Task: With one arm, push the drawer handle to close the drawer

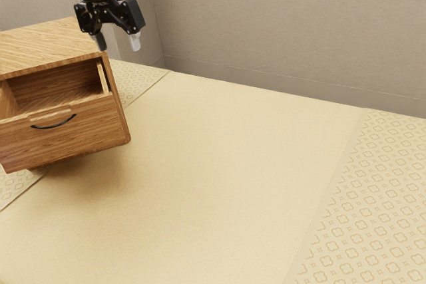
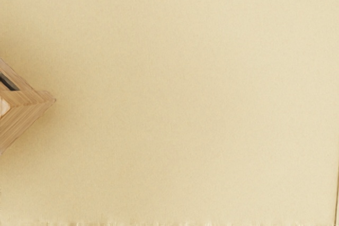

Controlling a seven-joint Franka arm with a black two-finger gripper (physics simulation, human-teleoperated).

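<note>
Fingers apart and empty, the pincer (image 1: 119,44) hangs at the exterior view's upper left; if it drops too early toward the open drawer's (image 1: 93,128) handle (image 1: 54,126), middle left, it could clip the cabinet (image 1: 46,44) and knock it askew.

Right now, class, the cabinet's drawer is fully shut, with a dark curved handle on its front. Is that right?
Not quite: the exterior view shows the drawer standing open, its inside visible. The dark curved handle is indeed on its front.
</note>
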